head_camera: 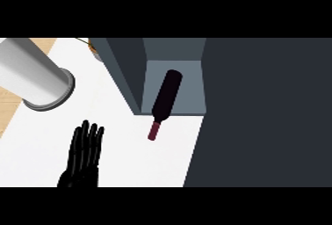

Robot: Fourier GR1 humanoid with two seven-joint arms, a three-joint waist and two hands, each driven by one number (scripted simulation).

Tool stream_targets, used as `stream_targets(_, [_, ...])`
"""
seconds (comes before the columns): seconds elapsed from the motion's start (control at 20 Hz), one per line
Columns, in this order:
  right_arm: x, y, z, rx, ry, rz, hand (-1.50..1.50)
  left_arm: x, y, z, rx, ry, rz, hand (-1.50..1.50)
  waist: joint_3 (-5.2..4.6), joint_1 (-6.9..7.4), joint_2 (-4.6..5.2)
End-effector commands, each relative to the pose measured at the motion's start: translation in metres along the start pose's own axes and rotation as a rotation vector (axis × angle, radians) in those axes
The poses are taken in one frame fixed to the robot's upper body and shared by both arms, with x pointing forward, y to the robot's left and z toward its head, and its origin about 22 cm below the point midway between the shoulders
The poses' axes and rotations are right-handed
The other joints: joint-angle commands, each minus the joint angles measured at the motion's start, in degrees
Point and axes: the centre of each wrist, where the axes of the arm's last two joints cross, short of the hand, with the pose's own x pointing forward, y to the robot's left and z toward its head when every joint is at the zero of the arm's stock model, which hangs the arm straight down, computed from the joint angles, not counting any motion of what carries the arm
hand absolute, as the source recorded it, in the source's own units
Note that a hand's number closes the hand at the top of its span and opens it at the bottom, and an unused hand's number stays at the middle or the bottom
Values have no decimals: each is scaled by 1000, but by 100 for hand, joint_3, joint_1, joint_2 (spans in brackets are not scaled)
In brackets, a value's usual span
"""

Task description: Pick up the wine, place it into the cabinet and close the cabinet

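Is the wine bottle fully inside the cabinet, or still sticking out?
Partly in. The wine bottle lies with its dark body on the cabinet floor, while its red-capped neck overhangs the front edge above the white counter.

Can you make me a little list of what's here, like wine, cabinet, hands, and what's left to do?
wine: bottle lying down, body in the cabinet, red neck poking out over the counter
cabinet: open
left hand: open, fingers straight, over the white counter, apart from the bottle
right hand: not visible
grey cylinder: upper left
left to do: close cabinet
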Motion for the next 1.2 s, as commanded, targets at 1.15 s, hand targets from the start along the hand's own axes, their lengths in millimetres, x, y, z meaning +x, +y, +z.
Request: stream_targets(1.15, [32,67,-119,98,-99,-80,150,76,114,2,-19,-52,8,-150,-21,328,44])
